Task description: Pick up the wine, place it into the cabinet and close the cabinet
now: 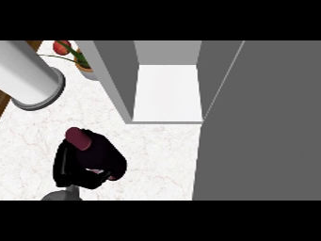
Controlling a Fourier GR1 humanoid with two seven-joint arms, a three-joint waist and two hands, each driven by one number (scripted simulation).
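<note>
The left hand point(86, 162) curls round the wine point(78, 137) — its dark red top sticks out just above the hand.

left hand point(88, 165) curled round wine point(78, 137) | over counter point(159, 157) | cabinet point(118, 70) open, near

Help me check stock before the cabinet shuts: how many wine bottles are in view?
1. The wine bottle is at lower left, above the counter, the left hand curled round it, before the open cabinet. Its door could hide others.
</note>
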